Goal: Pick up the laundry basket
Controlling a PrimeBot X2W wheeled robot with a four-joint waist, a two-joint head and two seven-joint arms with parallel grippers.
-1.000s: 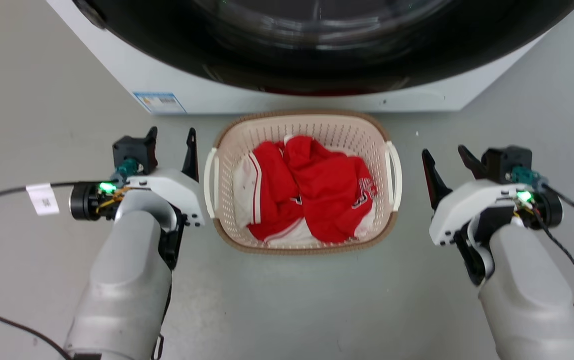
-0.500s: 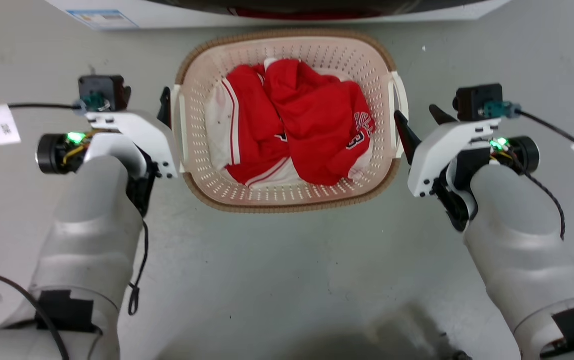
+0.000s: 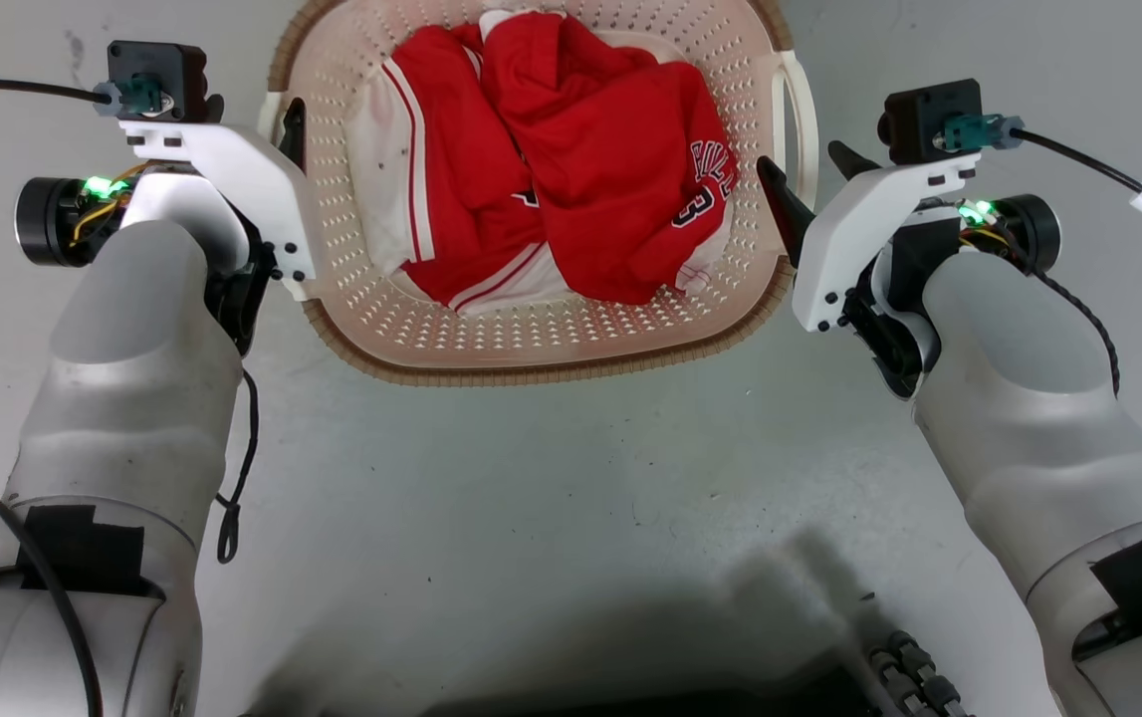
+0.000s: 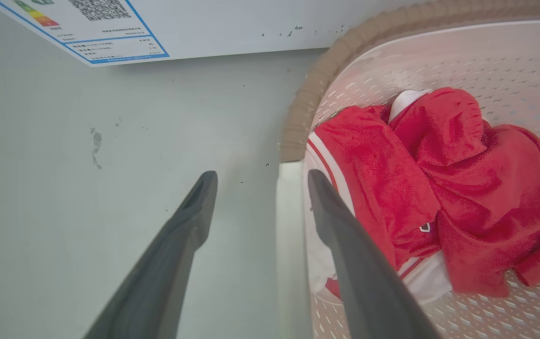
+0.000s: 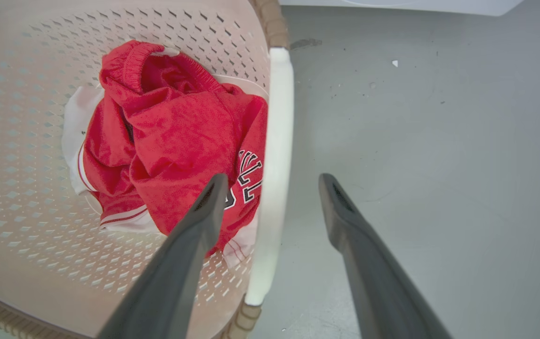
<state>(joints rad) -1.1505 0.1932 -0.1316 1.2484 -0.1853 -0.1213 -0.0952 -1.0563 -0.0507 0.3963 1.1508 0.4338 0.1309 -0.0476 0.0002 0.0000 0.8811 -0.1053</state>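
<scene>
Progress: within the last second my jaws reached the laundry basket; each pair, wide open and empty, now straddles its white handle, ready to clamp.

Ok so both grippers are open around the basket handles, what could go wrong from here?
1. The right gripper has its inner finger over the red clothes; closing could pinch fabric against the right handle and weaken the hold.
2. The left gripper reaches the far end of the left handle, the right one about midway; uneven grips could tilt the laundry basket.
3. The washing machine stands close behind; the rim might bump it.
</scene>
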